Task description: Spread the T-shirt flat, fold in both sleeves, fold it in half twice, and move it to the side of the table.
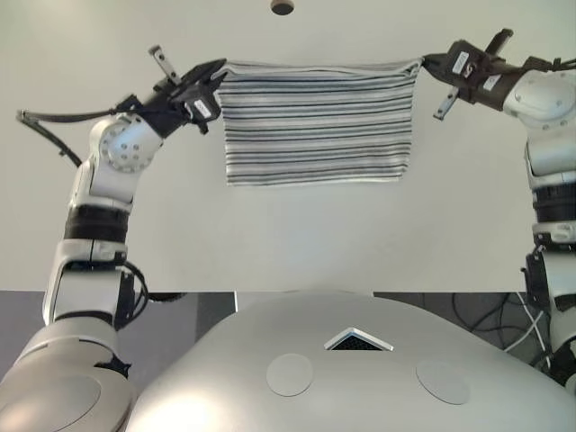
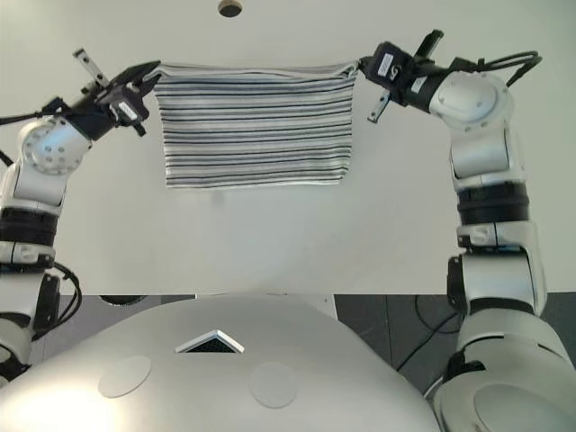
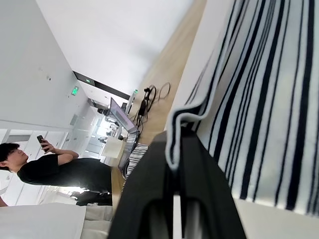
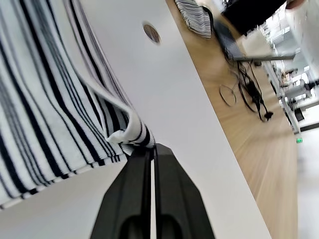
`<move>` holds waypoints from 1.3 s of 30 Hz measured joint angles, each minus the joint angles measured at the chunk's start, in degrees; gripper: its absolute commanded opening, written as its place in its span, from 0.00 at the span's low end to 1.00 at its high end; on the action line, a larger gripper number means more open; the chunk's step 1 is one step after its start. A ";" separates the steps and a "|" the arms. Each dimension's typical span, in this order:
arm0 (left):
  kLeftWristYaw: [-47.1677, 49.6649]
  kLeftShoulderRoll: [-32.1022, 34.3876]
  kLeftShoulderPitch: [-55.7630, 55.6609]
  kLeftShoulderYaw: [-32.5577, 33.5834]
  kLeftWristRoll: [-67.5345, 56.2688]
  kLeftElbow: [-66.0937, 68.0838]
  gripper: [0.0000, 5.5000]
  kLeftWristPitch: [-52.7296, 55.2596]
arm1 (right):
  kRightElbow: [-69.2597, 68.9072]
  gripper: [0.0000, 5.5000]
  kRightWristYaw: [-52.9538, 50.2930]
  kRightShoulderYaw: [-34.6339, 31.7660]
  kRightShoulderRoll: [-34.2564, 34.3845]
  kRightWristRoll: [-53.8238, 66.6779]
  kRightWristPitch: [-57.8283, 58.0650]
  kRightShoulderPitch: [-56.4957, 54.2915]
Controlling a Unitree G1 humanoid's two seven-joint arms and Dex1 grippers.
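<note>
The striped T-shirt (image 1: 317, 121), folded into a rectangle, hangs stretched between my two grippers above the white table (image 1: 297, 234). My left gripper (image 1: 216, 74) is shut on its upper left corner, and my right gripper (image 1: 427, 63) is shut on its upper right corner. The top edge runs taut and level between them; the lower edge hangs free. Up close, the left wrist view has the striped T-shirt (image 3: 259, 99) pinched by the black fingers (image 3: 199, 199). In the right wrist view a bunched corner of the T-shirt (image 4: 124, 132) sits at the shut fingertips (image 4: 167, 159).
A round hole (image 1: 283, 6) sits in the table at the far edge. The table's near edge (image 1: 270, 290) runs just ahead of me, with cables (image 1: 504, 319) on the floor to the right.
</note>
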 measured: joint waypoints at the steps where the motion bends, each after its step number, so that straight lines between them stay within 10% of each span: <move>1: 1.90 -0.28 -2.48 -1.50 2.25 3.94 0.09 -1.34 | 3.23 0.05 -0.66 0.37 0.81 -0.25 -0.70 -1.29; 9: 15.37 -1.50 -11.50 -14.14 16.93 26.51 0.33 -5.33 | 14.95 0.19 -4.39 2.55 5.05 -2.20 -4.49 -4.77; 16: 26.16 -4.26 -13.19 -7.22 8.39 32.66 0.41 -3.76 | 14.93 0.19 -12.89 -6.40 10.36 5.57 -2.99 -4.56; 22: 33.14 -4.49 -11.99 8.14 -8.46 17.49 0.41 -5.32 | 2.69 0.19 -20.66 -8.74 15.57 7.92 -1.89 -2.01; 28: 31.50 -8.20 -5.99 8.35 -8.98 4.34 0.41 -0.07 | -9.52 0.19 -6.92 3.05 15.24 7.10 -6.55 4.37; 39: 24.84 -11.58 7.34 2.45 -2.27 -22.08 0.41 4.91 | 20.97 0.19 -7.29 18.11 7.18 -15.89 -22.20 -9.05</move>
